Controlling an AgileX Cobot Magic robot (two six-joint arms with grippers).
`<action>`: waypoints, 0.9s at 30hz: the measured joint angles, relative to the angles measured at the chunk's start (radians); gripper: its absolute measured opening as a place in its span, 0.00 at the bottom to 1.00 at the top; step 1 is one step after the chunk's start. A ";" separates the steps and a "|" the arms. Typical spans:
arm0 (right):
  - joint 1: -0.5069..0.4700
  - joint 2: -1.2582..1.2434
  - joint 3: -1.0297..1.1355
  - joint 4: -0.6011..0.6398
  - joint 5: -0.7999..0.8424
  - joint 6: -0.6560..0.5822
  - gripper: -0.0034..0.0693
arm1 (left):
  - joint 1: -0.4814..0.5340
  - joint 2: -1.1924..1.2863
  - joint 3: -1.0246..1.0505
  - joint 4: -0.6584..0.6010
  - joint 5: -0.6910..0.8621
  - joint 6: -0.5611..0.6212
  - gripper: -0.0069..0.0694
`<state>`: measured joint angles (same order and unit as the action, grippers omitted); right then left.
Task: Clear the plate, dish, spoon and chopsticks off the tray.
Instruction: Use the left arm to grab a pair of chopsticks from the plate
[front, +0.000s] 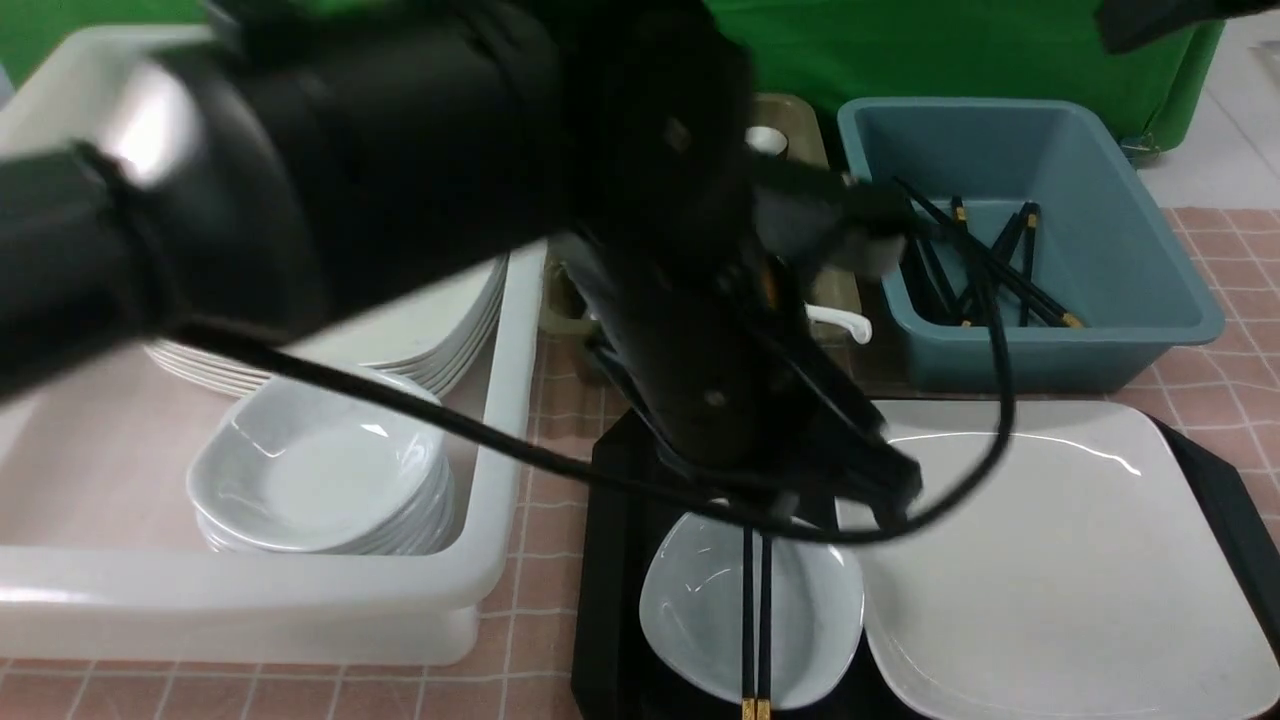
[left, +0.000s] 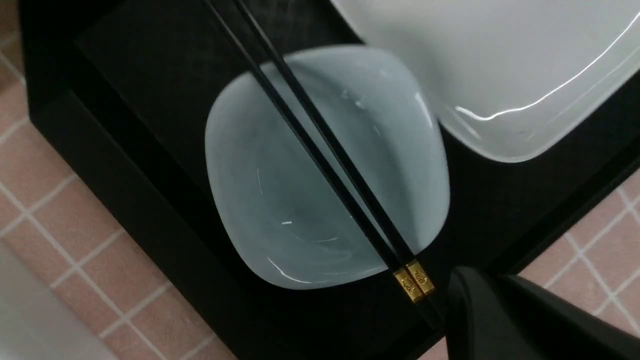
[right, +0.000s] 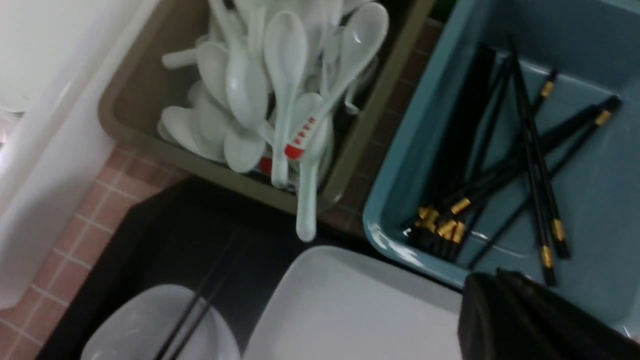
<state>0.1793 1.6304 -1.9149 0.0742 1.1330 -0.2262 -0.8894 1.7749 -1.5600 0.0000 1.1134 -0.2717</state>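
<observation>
- Left gripper (front: 880, 490) is hovering over the tray (left: 150, 165); whether it is clenched cannot be told.
- Right gripper (right: 505, 310) is hanging near the blue bin (right: 400, 150), its grip equally unclear.
- Chopsticks (left: 325, 150) are lying across the dish (left: 280, 210), just beside the plate (left: 500, 75), on the tray.

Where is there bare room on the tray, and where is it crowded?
Bare tray lies between the dish and the olive bin. The plate fills the right side; chopsticks cross the dish; the bin is heaped with spoons.
</observation>
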 joint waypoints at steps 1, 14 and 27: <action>0.000 -0.021 0.026 -0.004 0.000 0.005 0.14 | -0.017 0.016 0.000 0.019 0.003 -0.032 0.19; -0.001 -0.302 0.481 -0.011 -0.079 0.003 0.20 | -0.051 0.204 0.000 0.075 -0.037 -0.201 0.69; -0.001 -0.325 0.518 -0.010 -0.127 -0.025 0.25 | 0.004 0.261 0.000 0.068 -0.103 -0.263 0.66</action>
<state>0.1780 1.3051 -1.3967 0.0638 1.0059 -0.2512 -0.8856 2.0360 -1.5600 0.0683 1.0105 -0.5343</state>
